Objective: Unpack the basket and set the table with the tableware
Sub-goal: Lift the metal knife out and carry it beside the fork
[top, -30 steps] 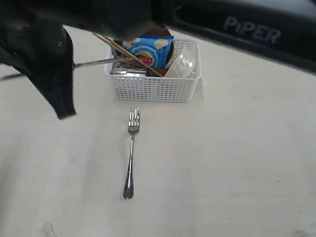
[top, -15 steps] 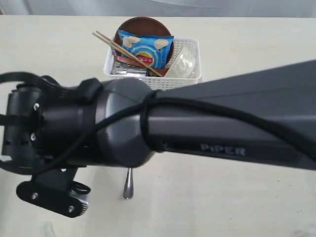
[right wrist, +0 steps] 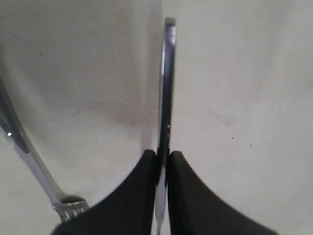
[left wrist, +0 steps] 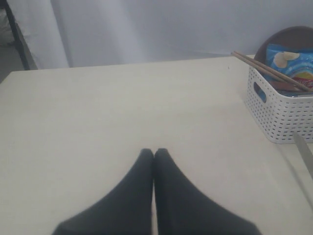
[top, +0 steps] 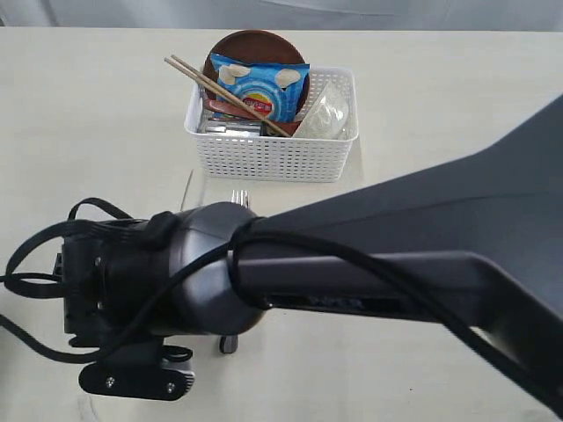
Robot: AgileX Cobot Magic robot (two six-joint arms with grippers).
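Though the exterior view hides it, the right pincer (right wrist: 163, 154) — narrow — grips the knife (right wrist: 167, 83).

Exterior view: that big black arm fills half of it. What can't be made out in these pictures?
1. Exterior view: the right arm covers the fork except its tines and handle tip.
2. Exterior view: the right gripper is hidden behind that arm. Only the right wrist view shows it, shut on the knife, whose middle the fingers hold.
3. Both views of the basket: the chips bag and lattice walls hide whatever lies lower.
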